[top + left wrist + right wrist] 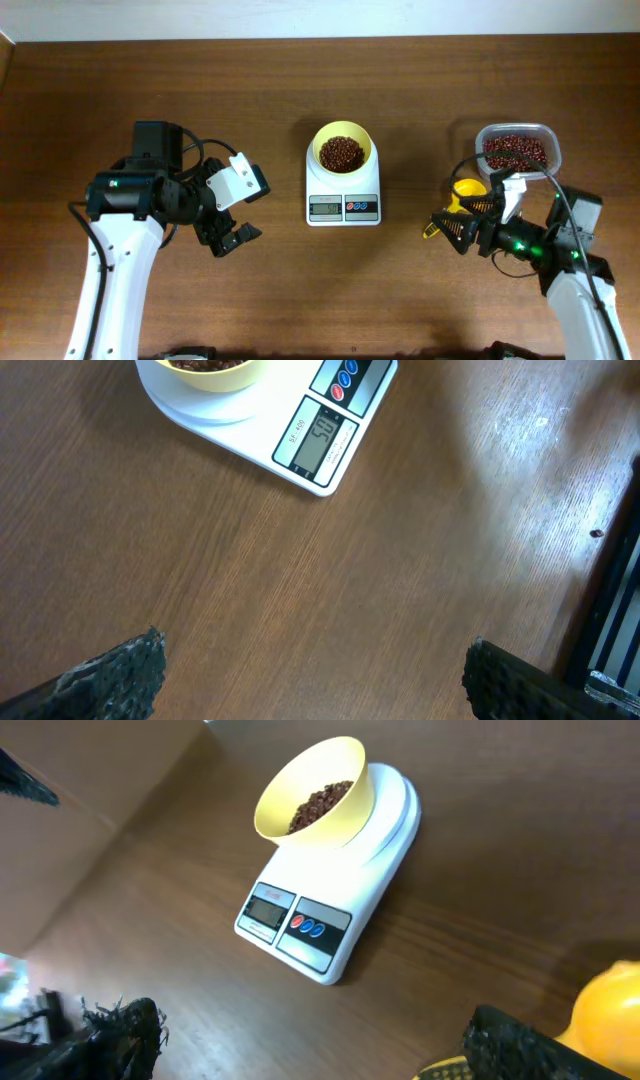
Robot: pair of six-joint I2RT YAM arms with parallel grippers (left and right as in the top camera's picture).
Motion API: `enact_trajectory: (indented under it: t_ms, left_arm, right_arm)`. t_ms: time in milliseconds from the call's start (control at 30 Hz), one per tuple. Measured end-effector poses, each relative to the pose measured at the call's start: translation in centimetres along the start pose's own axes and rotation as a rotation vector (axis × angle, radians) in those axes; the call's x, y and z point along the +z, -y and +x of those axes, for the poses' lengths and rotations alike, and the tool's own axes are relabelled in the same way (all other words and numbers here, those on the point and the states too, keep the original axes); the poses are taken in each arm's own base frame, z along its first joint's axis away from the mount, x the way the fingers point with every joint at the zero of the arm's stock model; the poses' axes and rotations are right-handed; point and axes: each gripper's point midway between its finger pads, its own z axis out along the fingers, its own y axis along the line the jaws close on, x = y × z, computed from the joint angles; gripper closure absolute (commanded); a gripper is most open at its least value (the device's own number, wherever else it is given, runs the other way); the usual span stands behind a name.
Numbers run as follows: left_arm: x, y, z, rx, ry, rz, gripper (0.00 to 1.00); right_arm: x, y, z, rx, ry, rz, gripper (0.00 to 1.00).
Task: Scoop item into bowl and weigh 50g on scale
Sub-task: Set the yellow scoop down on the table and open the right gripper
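Where the brown wooden worktop (300,290) fills the overhead view, the left arm (120,250) lies along its left side and the right arm (585,290) along its right, both well apart from the middle. The left fingers (115,675) are spread wide with only bare wood between them, and they point toward the scale (343,207) from some way off. The right fingers (540,1045) are likewise released and wide apart, grasping nothing between their tips. The white scale sits at the centre of the worktop, its grey display and red and blue buttons on the front edge; in the left wrist view the display appears to read 50. A clear tub (553,140) stands at the right rear, behind the right arm, part filled with the same dark grains. The yellow bowl (342,127) rests upright on the rear part of the scale's platform. A yellow scoop (468,189) lies by the right fingers in the view, between them and the tub; whether it touches them I cannot tell. The beans (341,153) sit as a low red-brown heap in the bottom of the bowl.
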Motion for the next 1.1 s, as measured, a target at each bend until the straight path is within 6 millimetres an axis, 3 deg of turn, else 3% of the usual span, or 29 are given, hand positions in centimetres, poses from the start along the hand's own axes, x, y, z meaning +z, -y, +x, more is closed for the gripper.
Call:
enact_trajectory:
  t_ms: [300,500,767,1100]
  left_arm:
    - [0.0,0.0,0.0,0.0,0.0,0.0,0.01]
    - [0.0,0.0,0.0,0.0,0.001,0.0,0.01]
    - [0.0,0.0,0.0,0.0,0.0,0.0,0.01]
    - [0.0,0.0,0.0,0.0,0.0,0.0,0.01]
  right_arm:
    - [-2.2,-3.0,-2.9,-0.14,0.088,0.156,0.01]
    - [-2.8,-9.2,-4.4,-0.394,0.216,0.223,0.01]
    - [-2.0,-7.3,-3.9,-0.404,0.324,0.278,0.01]
    - [-2.1,-7.0,-4.0,-0.401,0.327,0.296,0.01]
